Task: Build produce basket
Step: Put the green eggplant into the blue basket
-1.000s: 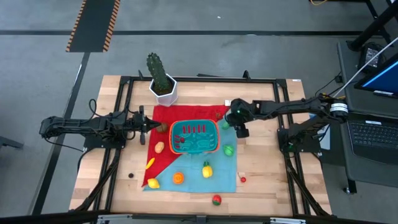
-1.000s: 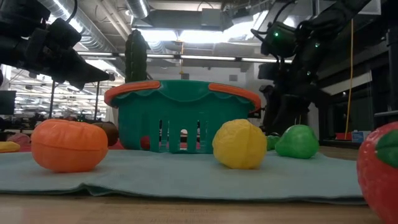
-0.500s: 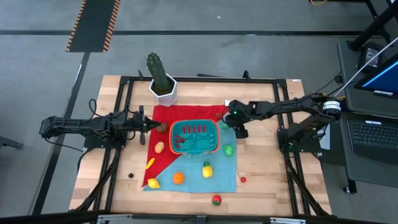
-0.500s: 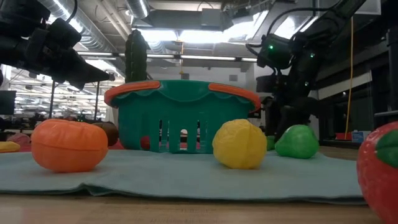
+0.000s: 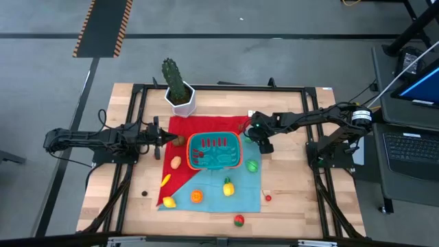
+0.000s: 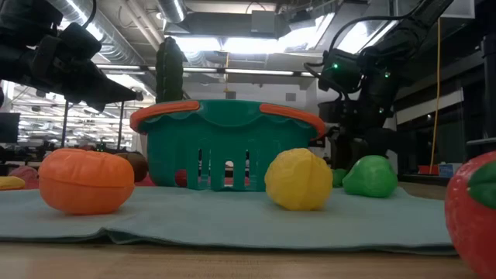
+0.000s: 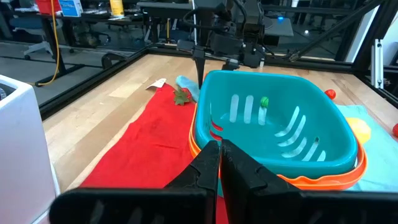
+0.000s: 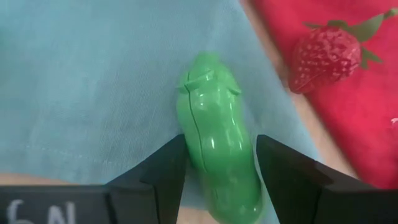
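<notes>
Basket: teal basket mid-table on the red and blue cloths.
Pea pod: green pea pod on blue cloth, just right of the basket, beside a strawberry.
Right gripper: fingers spread, straddling the pea pod.
Left gripper: fingers pressed together, left of the basket.

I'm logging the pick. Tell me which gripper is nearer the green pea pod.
Right. The right gripper straddles the green pea pod, fingers open on either side. The left gripper waits, shut, across the basket.
</notes>
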